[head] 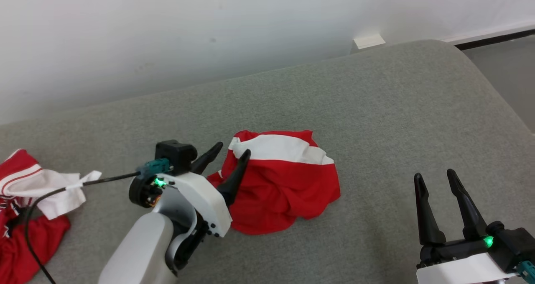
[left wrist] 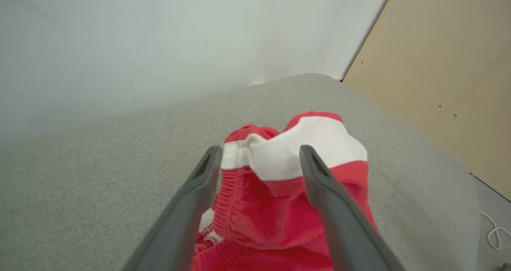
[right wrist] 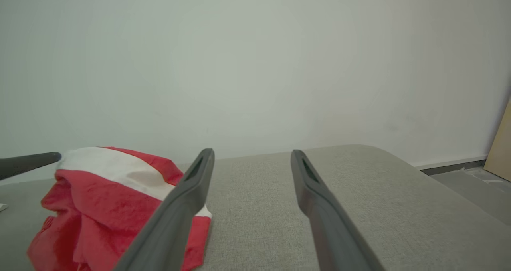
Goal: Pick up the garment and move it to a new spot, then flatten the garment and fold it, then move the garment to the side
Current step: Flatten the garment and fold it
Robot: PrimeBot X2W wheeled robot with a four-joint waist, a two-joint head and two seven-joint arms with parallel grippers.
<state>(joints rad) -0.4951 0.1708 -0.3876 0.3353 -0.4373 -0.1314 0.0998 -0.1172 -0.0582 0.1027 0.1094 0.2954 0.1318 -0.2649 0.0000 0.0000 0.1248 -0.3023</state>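
Step one, the pickup, not yet gripped. Left pincer [head: 233, 148] spread, crumpled red-white garment [head: 284, 183] right at its tips. Right pincer [head: 434, 175] spread, garment off to its left. Next: lower, pinch cloth.

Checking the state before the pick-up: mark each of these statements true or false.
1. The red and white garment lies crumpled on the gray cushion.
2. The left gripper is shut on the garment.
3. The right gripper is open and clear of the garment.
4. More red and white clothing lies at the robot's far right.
1. True. The garment sits bunched up on the gray cushion, not flattened or folded.
2. False. The left gripper is at the garment's left edge with its jaws open; nothing is gripped.
3. True. The right gripper is open over bare cushion, apart from the garment.
4. False. The other clothing lies at the robot's far left.
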